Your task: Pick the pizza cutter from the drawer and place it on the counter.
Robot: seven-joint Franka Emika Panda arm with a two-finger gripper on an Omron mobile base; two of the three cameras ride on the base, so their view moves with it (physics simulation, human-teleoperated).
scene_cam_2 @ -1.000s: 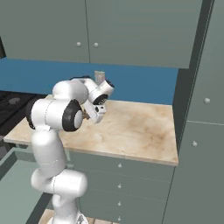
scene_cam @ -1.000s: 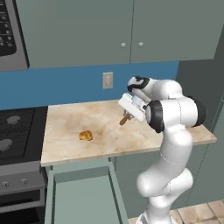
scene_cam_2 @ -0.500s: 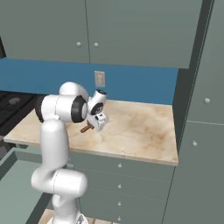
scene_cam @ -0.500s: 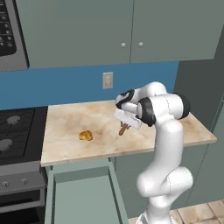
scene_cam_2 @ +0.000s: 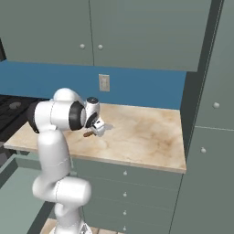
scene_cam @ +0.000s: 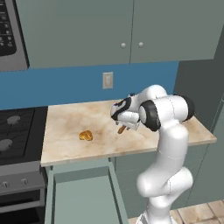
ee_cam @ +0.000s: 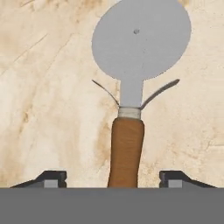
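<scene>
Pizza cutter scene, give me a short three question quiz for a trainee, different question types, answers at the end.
1. True or false: the pizza cutter lies over the counter, not in the drawer.
2. Multiple choice: in the hand view, the fingers of the gripper are A) pressed on the handle, B) spread apart on either side of it, C) around the blade.
3. Fill in: left of the arm on the counter lies a golden-brown ____.

Key: 1 true; 2 B; 3 pastry.

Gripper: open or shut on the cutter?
Open. In the hand view both fingers stand wide apart, clear of the pizza cutter, whose handle sits between them over the counter.
</scene>
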